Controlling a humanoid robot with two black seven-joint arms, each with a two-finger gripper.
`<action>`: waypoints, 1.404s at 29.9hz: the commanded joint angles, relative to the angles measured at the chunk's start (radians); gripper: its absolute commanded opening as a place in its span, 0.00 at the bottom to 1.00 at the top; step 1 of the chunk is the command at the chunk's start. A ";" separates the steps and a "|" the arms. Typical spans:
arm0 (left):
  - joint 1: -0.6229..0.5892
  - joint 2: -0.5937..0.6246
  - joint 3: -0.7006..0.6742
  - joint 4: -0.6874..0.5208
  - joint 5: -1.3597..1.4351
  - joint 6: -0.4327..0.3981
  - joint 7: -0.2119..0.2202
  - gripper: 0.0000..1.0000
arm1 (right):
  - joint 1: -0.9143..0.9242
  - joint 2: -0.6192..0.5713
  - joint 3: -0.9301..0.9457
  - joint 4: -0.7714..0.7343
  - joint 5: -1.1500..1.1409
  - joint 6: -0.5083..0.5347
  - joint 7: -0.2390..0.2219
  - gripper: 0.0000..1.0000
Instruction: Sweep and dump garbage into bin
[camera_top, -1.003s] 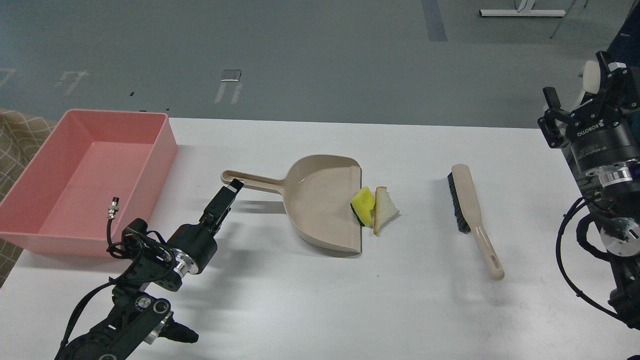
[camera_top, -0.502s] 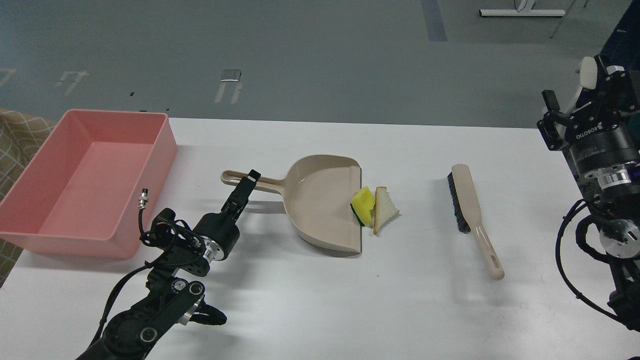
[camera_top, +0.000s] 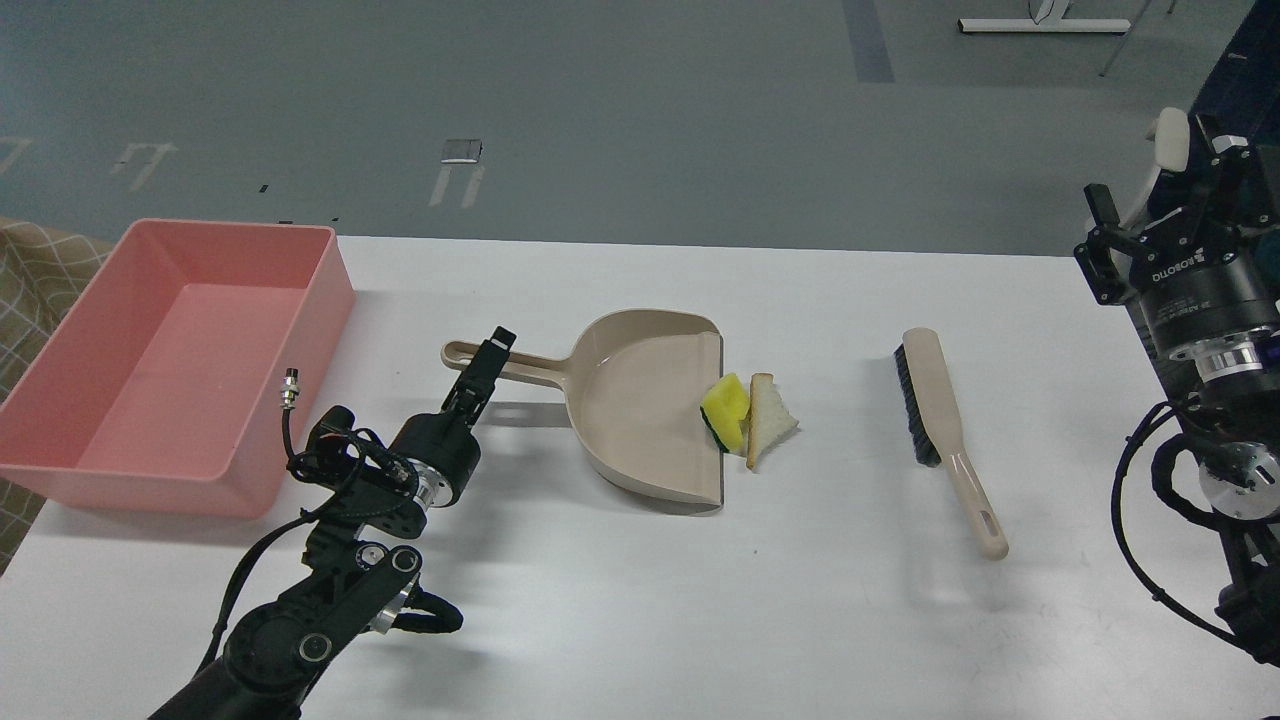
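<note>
The yellow sponge (camera_top: 727, 403) with its dark green layer leans at the open lip of the beige dustpan (camera_top: 635, 400). The triangular bread slice (camera_top: 771, 417) lies on the table touching the sponge's right side. The pink bin (camera_top: 335, 290) stands at the table's far left and looks empty. My left gripper (camera_top: 495, 347) is seen edge-on, with its tip at the dustpan's handle (camera_top: 520, 367); I cannot tell whether it touches or grips it. My right gripper (camera_top: 1163, 195) is raised at the right edge, fingers apart and empty.
A beige hand brush (camera_top: 942, 412) with black bristles lies right of the bread, handle toward me. A cable with a metal plug (camera_top: 290, 387) sticks up from my left arm near the bin's front right corner. The table's far edge runs behind the dustpan.
My left gripper has moved right and forward, a little way along the dustpan handle. My right gripper has lowered slightly. The garbage, dustpan and brush have not moved.
</note>
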 joint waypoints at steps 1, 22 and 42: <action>-0.001 -0.001 0.000 0.005 0.000 0.003 0.002 0.76 | 0.000 0.000 -0.001 0.000 0.000 0.000 0.000 1.00; -0.020 -0.001 0.001 0.007 0.000 0.003 0.012 0.00 | 0.000 -0.002 -0.004 0.003 0.000 0.000 0.000 1.00; -0.048 0.002 0.035 -0.007 -0.008 0.042 0.037 0.00 | 0.012 -0.271 -0.224 0.090 -0.015 0.000 -0.045 1.00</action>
